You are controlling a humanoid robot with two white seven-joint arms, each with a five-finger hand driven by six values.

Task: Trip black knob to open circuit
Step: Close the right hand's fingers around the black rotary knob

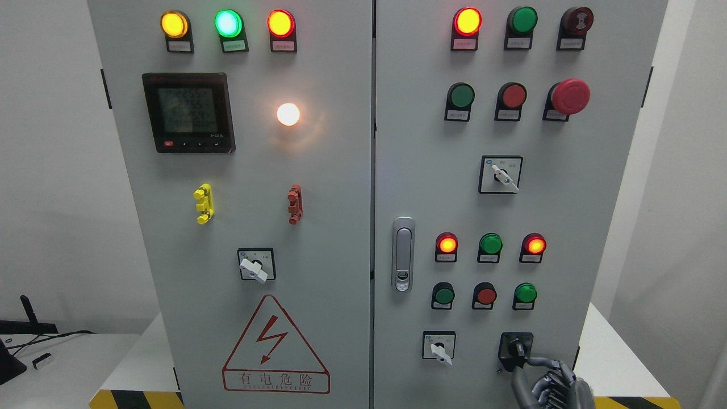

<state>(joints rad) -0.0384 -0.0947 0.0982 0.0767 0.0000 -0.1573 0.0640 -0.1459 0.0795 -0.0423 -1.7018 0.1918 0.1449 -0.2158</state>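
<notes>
From the head view we see a big grey cabinet (318, 170) with two doors; it stands on a white tabletop (610, 358) with a yellow and black stripe along the front edge.

The black knob (517, 346) sits low on the right door, near the bottom right corner; it is on a black square plate, just right of a small white switch (440, 349).

The right hand (548, 380) comes up from the bottom edge, right of the middle; it is grey and dark, and its fingers are curled; one finger (537, 361) reaches up and touches the black knob at its lower right side; we cannot tell if the other fingers wrap around it, so we cannot say if the hand grips the knob or only touches it. We do not see the left hand.

Above the knob there is a row of three small buttons, green, red and green; above that, three lamps, with the two red ones lit and the green lamp (490, 244) dark; higher up is a white switch on a square plate (501, 175), then a big red mushroom button (569, 96).

A silver door handle (403, 254) is at the left edge of the right door.

On the left door we see three lit lamps at the top, a dark screen with numbers (188, 112), a glowing white light (288, 114), a yellow clip (203, 203), a red clip (295, 204), another white switch (255, 265) and a red danger triangle (275, 343) with a lightning bolt.
</notes>
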